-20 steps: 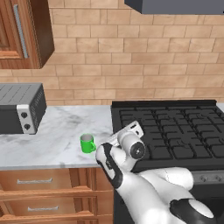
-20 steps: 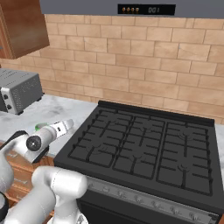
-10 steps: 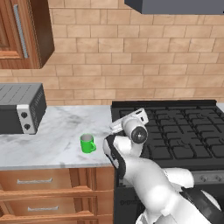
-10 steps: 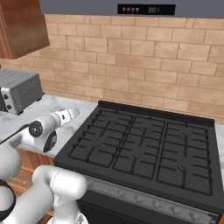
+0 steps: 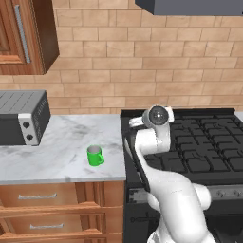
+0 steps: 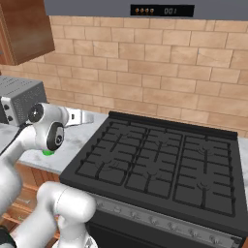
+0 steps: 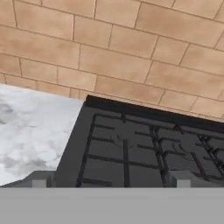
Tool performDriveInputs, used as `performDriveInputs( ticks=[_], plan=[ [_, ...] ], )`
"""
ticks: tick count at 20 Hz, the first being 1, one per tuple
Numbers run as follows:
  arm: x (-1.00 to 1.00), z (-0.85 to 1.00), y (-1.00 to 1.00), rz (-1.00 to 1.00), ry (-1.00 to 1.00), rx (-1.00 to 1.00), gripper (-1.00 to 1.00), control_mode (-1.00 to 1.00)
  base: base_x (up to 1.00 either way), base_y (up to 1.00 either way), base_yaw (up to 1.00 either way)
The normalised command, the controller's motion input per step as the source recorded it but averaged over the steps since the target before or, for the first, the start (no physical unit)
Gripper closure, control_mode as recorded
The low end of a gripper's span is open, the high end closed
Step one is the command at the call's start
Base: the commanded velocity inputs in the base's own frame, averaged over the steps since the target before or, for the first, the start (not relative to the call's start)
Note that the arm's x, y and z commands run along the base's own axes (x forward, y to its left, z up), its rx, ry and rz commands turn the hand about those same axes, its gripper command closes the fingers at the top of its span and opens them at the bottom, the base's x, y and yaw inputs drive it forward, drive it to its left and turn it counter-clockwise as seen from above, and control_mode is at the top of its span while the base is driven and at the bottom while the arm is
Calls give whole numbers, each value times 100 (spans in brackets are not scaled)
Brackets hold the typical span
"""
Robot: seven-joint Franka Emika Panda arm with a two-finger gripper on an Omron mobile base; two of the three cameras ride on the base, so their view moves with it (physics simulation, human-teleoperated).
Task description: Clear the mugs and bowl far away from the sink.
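Wall: tan brick (image 5: 118, 71) runs behind everything, from 9 to 3 o'clock in the left base view.
Stove: a black gas range (image 6: 160, 169) with dark grates fills the right half of the right base view; its back edge meets the brick, and its front panel carries a row of knobs.
Counter: white marbled stone (image 5: 57, 152) lies at 9 o'clock of the stove, touching its side, with wooden drawers (image 5: 42, 209) beneath.
Cupboard: a brown wooden wall cabinet (image 5: 23, 33) hangs at 10 o'clock in the left base view, above the counter.
Hood: a grey range hood (image 6: 145, 9) with a small display sits at 12 o'clock in the right base view.
Oven: a grey toaster oven (image 5: 19, 118) stands on the counter at 9 o'clock, well apart from the stove.
Arm: white, bent upward over the seam between counter and stove.
Gripper: the gripper (image 7: 111, 179) is held above the stove's near left corner, facing the brick; its two tips stand wide apart with nothing between them.
Mug: a bright green mug (image 5: 95, 155) stands upright on the counter near its front edge, between the oven and the stove, at 8 o'clock of the arm's wrist and apart from it.
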Motion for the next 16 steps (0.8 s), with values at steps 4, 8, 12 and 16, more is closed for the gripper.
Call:
performDriveInputs(
  ticks=[4, 8, 12, 16],
  plan=[
    [-21, 100, 0, -27, 43, 7, -100, -100, 0, 0, 0],
    [-21, 89, 0, -27, 40, 1, -100, -100, 0, 0, 0],
    [-26, 28, 0, -19, 18, 1, -100, -100, 0, 0, 0],
    [-35, -3, 0, -1, -5, 4, -100, -100, 0, 0, 0]
  ],
)
